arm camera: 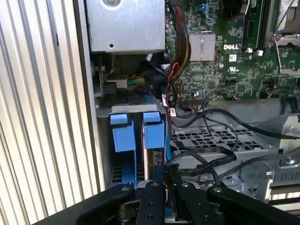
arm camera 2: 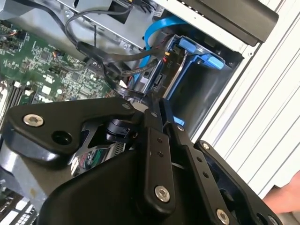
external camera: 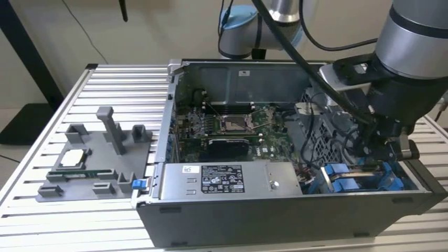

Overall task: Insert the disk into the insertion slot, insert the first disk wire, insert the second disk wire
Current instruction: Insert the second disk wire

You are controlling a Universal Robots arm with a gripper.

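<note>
Disk (arm camera: pixel 152 140): blue-framed, seated upright in the slot (arm camera: pixel 131 110) at the computer case's corner. Gripper (arm camera: pixel 166 176): jaws closed on a black wire end at the disk's edge. Step: wire insertion; needs connector aligned, then pressed straight.

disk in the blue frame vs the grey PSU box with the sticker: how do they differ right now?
The disk sits edge-up in the insertion slot, clipped in bright blue plastic; the power-supply box lies flat, bare grey metal with a label on its top face. The gripper is right over the disk's end, among black cables; the power-supply box has nothing near it. The box looks clearly bulkier. Both sit along the case's near side in the exterior view.
</note>
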